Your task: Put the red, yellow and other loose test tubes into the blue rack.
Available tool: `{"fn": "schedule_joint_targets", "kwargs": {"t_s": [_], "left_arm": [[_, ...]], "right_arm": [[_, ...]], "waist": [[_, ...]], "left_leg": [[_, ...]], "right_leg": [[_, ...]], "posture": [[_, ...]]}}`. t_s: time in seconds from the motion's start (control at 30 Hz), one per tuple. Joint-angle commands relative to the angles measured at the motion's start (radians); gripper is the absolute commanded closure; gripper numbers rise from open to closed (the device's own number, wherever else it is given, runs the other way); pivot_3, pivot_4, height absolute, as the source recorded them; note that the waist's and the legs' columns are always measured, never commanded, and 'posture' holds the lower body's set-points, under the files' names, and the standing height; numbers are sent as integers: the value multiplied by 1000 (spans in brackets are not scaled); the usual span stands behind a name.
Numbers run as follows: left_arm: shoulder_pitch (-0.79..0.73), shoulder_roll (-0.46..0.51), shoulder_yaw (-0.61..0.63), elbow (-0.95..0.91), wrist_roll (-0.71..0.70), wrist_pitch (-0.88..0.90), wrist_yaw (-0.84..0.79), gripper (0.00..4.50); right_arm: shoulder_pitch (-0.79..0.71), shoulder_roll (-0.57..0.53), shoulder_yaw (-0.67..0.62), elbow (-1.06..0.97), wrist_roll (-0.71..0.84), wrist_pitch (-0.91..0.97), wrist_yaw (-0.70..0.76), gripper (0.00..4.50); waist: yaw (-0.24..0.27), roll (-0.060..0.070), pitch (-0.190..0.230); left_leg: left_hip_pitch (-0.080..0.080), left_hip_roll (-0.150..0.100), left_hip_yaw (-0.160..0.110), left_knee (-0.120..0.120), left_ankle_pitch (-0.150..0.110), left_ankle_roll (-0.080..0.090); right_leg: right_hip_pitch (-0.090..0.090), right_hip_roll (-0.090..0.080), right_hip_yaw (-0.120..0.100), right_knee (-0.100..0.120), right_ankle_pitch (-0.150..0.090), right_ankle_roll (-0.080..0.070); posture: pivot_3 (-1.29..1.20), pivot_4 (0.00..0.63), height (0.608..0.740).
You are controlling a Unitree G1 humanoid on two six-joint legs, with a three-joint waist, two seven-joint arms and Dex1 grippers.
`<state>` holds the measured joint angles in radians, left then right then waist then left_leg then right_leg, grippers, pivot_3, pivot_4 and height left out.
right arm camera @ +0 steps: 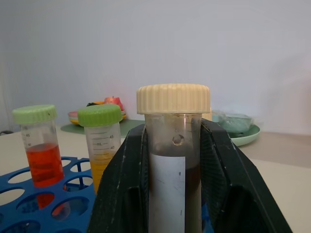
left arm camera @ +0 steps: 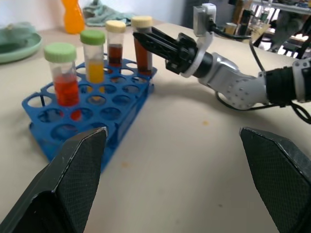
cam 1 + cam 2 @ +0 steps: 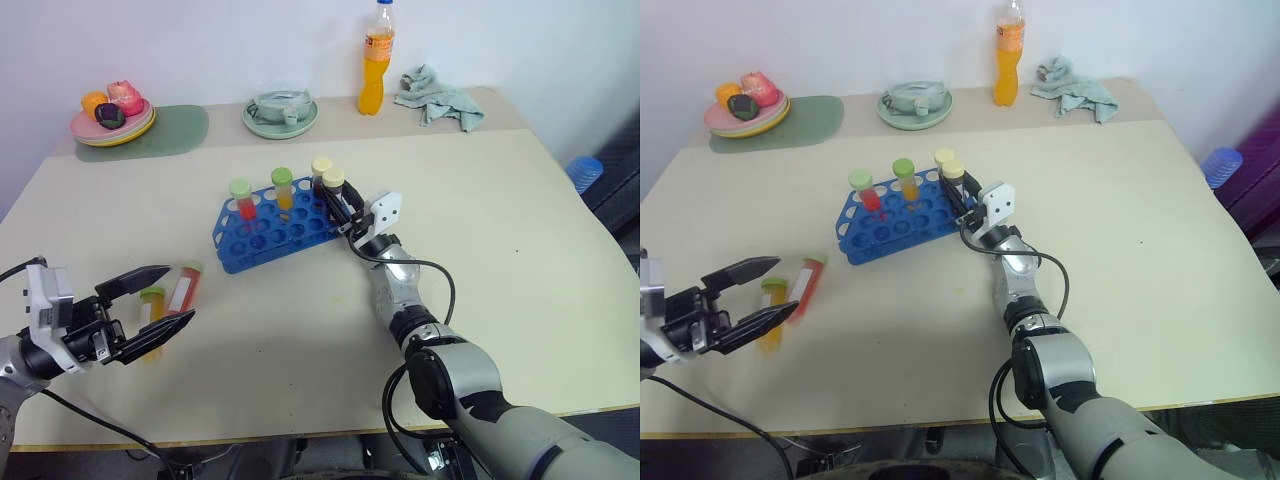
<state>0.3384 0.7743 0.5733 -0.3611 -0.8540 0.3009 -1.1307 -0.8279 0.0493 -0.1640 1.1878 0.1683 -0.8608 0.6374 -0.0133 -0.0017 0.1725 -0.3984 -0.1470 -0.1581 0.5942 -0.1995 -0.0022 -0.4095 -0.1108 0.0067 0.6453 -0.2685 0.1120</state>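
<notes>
The right claw (image 3: pixel 335 205) pinches a brown tube (image 1: pixel 174 160) upright at the right end of the blue rack (image 3: pixel 268 235); it should go straight down its hole before the pinch loosens. The left claw (image 3: pixel 150 303) stands spread over two loose tubes (image 3: pixel 168 300) lying on the matte tabletop (image 3: pixel 500 220). These tubes are smooth clear plastic with ribbed caps, and round, so likely to roll.

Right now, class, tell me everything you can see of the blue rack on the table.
The blue rack is a bright blue, plastic-looking rectangle with a grid of round holes, lying at an angle on the cream table. Four capped tubes stand upright along its far side: a red tube and a yellow tube, both green-capped, and two dark brown tubes with cream caps. The right gripper is shut on the nearer brown tube. Most holes are empty.
</notes>
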Motion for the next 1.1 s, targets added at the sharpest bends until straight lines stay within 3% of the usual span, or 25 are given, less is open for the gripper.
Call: {"fn": "schedule_joint_targets", "kwargs": {"t_s": [0.03, 0.23, 0.5, 0.9, 1.1], "left_arm": [[-1, 6, 41, -19, -17, 7, -9, 0], [-8, 7, 43, -39, -21, 28, 4, 0], [-22, 9, 44, -42, -27, 54, 15, 0], [-38, -14, 21, -49, -26, 74, 42, 0], [-22, -31, 27, -53, -15, 65, 42, 0]], "right_arm": [[26, -7, -8, 6, -5, -9, -23, 3648], [30, -4, -10, 3, -3, -9, -18, 3648], [38, -5, -12, -2, -4, -13, -21, 26], [66, -72, 43, -75, -55, -22, -10, 26], [184, -138, 80, -282, -18, 47, 78, 26]], "waist": [[0, 0, 0], [1, 0, 0], [-7, 0, 0], [-7, 0, 0], [-1, -1, 0]], "left_leg": [[1, 0, 0, 0, 0, 0], [3, 0, 0, -2, 0, -1], [5, 1, 2, -3, -1, -1], [6, 3, 6, -3, -1, -2], [6, 6, 9, -3, -2, -1]], "right_leg": [[1, 0, 0, 0, 0, 0], [2, 0, 1, 0, -1, 0], [2, 1, 3, 1, -2, -1], [2, 3, 7, 1, -2, -2], [1, 5, 10, 0, -2, -2]], "posture": [[0, 150, 740], [0, 150, 740], [0, 150, 740], [0, 150, 740], [0, 150, 740]]}}
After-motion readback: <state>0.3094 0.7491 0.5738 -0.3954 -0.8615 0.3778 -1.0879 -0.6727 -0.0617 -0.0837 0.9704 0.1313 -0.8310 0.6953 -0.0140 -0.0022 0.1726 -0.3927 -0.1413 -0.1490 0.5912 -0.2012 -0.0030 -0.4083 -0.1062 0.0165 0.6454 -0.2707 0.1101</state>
